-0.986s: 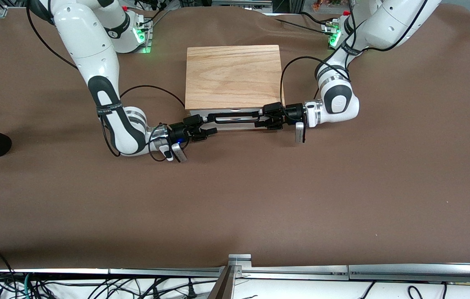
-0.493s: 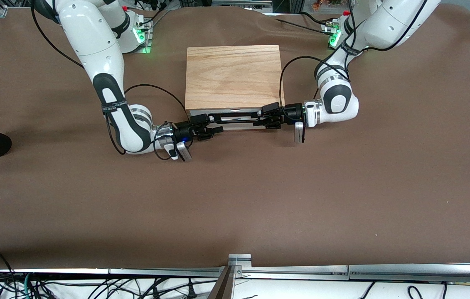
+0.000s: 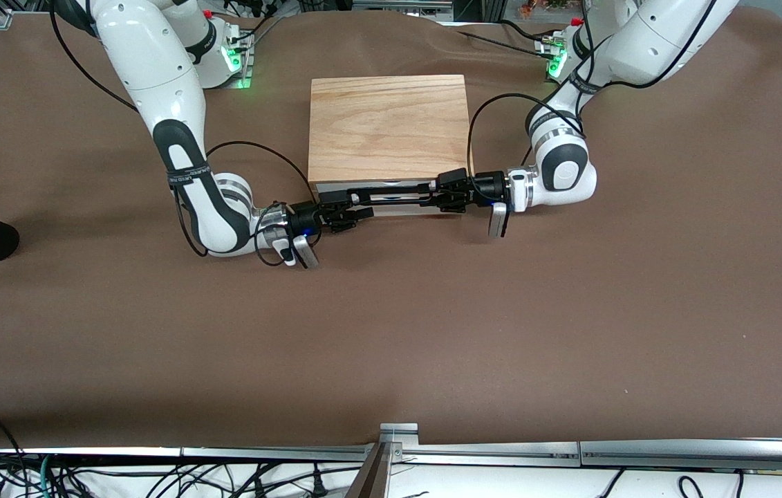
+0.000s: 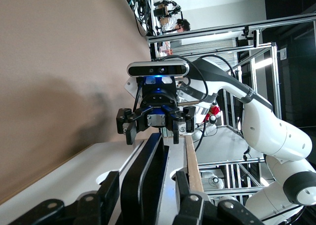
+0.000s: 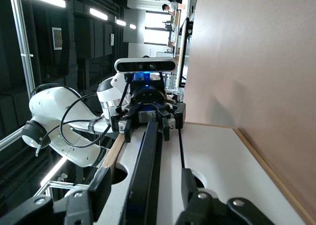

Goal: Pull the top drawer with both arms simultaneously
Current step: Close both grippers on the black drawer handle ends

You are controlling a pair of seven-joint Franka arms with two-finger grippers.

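Two grips: I have left gripper (image 3: 425,196) and right gripper (image 3: 357,209) straddling the handle (image 3: 391,196) ends, closure unclear, so the top drawer (image 3: 391,205) pulls evenly.

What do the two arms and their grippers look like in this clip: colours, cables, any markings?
Both arms are glossy white with rounded links and black joint bands. The right arm has a black band with small white lettering and a looping black cable. The left arm trails a similar black cable. The right gripper and left gripper are small, black and two-fingered, each with a pale camera bar at the wrist.
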